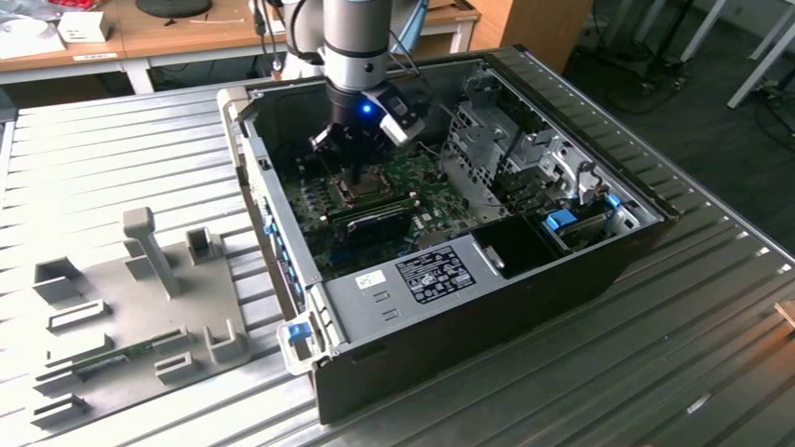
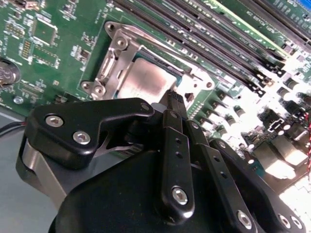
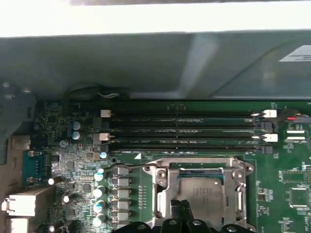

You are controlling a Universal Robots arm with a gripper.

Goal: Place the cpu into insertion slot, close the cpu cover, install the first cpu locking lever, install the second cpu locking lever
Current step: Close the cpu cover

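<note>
Pincer (image 2: 176,97) was shut, tips together, holding nothing, prob. to push as one point. Cpu (image 2: 146,83) lay just ahead of the tips, seated in slot (image 3: 247,171), cover (image 3: 165,191) down round it.

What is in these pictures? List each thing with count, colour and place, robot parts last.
computer case: one, black and grey, open on the table.
table: one, ribbed silver, under the case.
circuit board: one, green, inside the case.
cpu: one, dull silver, in the insertion slot.
cpu cover: one, shiny metal, framing the cpu.
memory slots: several, black, long, beside the insertion slot.
label sticker: one, white and black, inside the case.
fixture plate: one, grey, at the exterior view's left.
robot arm: one, silver, reaching down into the case.
gripper: one, black, fingers shut, tips by the cpu's edge.
</note>
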